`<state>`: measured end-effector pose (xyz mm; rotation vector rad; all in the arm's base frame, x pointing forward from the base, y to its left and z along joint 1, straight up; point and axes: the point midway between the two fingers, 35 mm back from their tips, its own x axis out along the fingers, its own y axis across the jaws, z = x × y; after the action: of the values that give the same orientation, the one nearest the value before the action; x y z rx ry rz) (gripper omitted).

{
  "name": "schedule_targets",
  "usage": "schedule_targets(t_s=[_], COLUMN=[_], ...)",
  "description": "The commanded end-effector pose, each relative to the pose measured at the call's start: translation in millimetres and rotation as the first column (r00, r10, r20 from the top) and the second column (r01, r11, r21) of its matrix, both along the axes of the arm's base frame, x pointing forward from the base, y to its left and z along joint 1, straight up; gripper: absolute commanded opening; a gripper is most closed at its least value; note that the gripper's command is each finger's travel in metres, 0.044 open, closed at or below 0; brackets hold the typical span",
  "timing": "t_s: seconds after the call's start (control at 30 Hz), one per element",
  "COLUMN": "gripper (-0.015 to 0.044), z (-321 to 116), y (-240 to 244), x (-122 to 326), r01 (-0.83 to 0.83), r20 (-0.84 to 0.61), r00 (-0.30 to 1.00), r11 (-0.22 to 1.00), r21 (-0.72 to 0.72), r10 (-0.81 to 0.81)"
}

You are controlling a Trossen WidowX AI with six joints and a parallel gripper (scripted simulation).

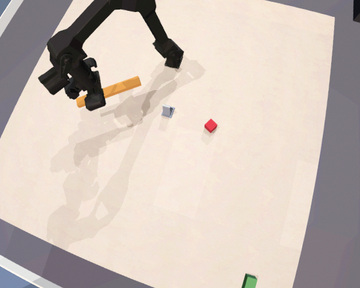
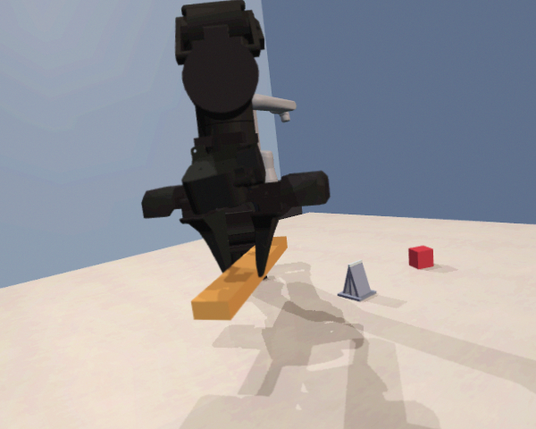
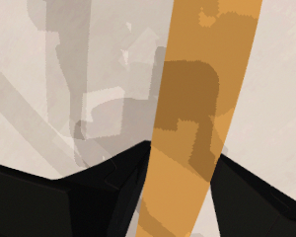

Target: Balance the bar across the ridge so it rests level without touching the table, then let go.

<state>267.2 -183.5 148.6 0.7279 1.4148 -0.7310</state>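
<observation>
While you look over the exterior view, note the orange bar (image 2: 238,280): a long, flat, rectangular-section plank of even orange colour, its upper face mottled by the arm's shadow. You will find it clamped across its width between the two dark tapered fingers of the gripper (image 2: 241,270), which grips it nearer one end than the middle in the top view, so a longer stretch juts toward the arm's base. It hangs clear of the cream table top (image 2: 121,369), with its own shadow lying apart beneath it. Its near end sits lower in the exterior view than its far end; whether that is a true tilt you cannot tell. Item two, the ridge (image 1: 168,111): a small grey wedge with a narrow top edge on a flat foot, standing upright on the table, well apart from the bar and nothing between them. Item three, a red cube (image 1: 210,125), beyond the ridge on the side away from the bar. Item four, a green block (image 1: 249,281), at the table's edge, far from everything else. Broad table surface surrounds the ridge on every side.
</observation>
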Motion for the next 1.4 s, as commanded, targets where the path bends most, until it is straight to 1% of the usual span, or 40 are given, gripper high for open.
schedule_targets(t_s=[0.0,0.37,0.7,1.37], gripper=[0.0,0.0,0.0,0.0], z=[4,5,6,5], y=[9,52,91,171], x=[2,10,13,5], r01=[-0.031,-0.195,-0.344,-0.62], r20=[0.001,0.0,-0.002,-0.004], r00=[1.0,0.981,0.939,0.785], r11=[1.0,0.981,0.939,0.785], r21=[-0.003,-0.003,-0.003,-0.003], r10=[0.031,0.195,0.344,0.62])
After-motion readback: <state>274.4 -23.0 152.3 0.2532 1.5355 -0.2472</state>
